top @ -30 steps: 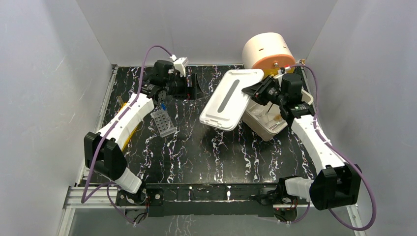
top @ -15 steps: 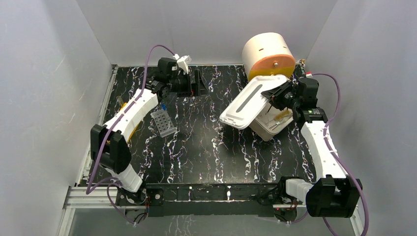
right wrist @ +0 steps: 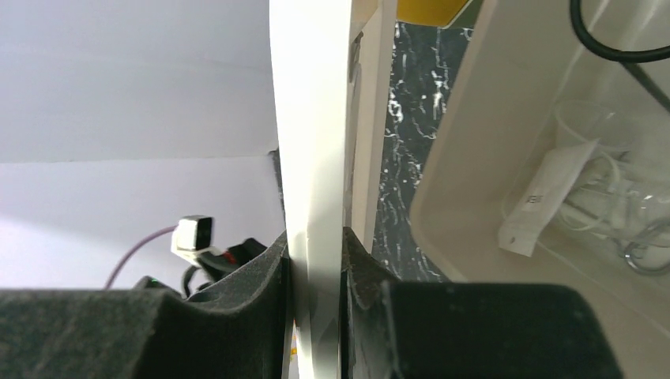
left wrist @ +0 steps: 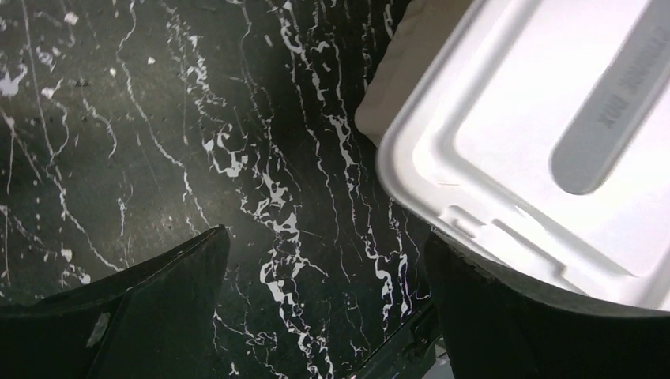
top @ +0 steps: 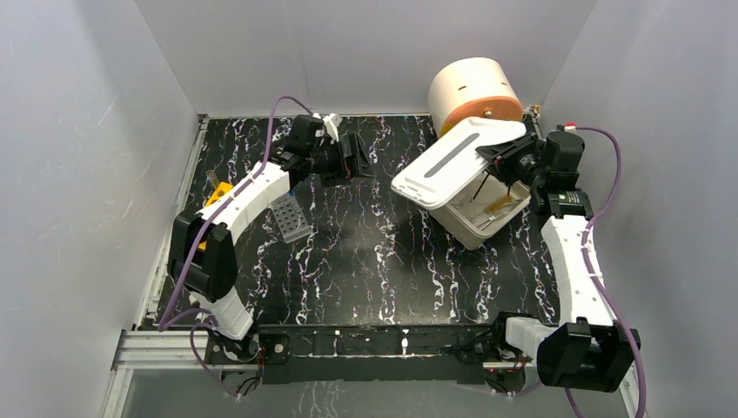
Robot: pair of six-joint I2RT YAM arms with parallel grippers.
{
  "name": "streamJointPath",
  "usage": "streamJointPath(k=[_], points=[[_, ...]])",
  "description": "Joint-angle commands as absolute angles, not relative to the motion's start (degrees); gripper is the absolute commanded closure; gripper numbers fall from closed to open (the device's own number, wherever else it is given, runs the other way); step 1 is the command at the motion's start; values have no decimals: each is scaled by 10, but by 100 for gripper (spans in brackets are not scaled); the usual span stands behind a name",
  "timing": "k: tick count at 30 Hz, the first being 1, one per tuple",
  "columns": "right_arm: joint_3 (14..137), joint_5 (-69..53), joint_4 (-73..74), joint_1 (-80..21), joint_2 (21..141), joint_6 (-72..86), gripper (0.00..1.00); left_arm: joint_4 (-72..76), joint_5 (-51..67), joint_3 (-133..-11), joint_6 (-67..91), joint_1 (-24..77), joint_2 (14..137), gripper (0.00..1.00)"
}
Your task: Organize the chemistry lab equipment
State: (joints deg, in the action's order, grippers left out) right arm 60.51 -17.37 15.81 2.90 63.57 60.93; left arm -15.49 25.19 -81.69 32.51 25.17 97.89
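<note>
Ideally, the right gripper (right wrist: 316, 260), clenched on the lid (top: 452, 161), should align it squarely over the box (top: 466, 228); left gripper (top: 357, 157) hangs released.

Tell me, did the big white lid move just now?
Yes. The white lid moved right and away from the arms' bases, ending up close beside the round cream drum, which stayed put.
</note>
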Motion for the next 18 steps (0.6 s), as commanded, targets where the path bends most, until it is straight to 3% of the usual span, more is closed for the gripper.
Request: streamJointPath(k=[1, 5, 18], points=[[643, -184, 105, 31, 606, 668, 92, -157, 182, -780, 408, 253, 933, 8], [646, -157, 112, 32, 591, 706, 91, -203, 107, -772, 478, 253, 927, 8], [684, -101, 158, 32, 563, 676, 92, 66, 307, -753, 645, 326, 1033, 10]])
